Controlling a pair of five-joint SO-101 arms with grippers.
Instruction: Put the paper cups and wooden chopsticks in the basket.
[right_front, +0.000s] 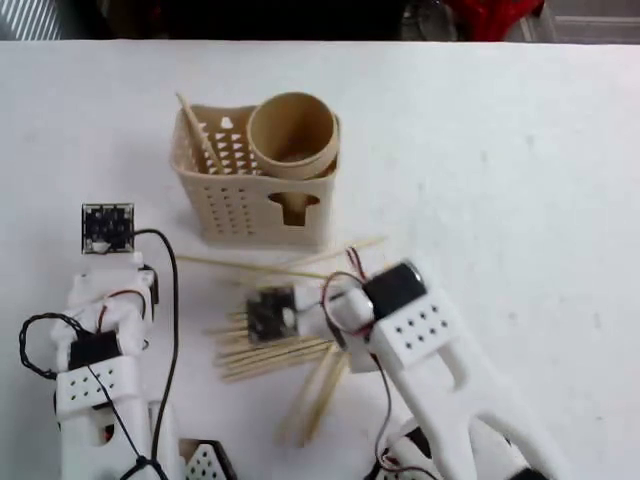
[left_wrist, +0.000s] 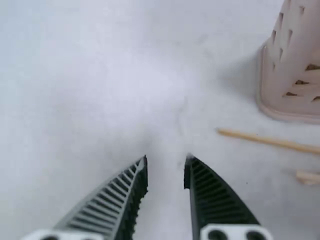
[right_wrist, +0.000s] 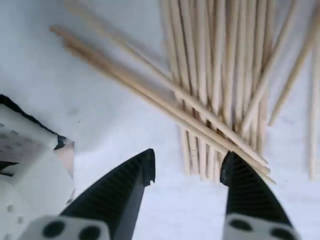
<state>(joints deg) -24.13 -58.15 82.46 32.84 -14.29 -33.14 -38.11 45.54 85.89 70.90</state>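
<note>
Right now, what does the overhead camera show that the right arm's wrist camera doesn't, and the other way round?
The high view takes in the basket, with a paper cup and one chopstick standing in it, plus the left arm and right arm. The right wrist view gives the right gripper close up, open, its tips at the ends of the chopstick pile. Both share that pile on the white table.

Left claw (left_wrist: 166, 159), right claw (right_wrist: 189, 160), both spread.
</note>
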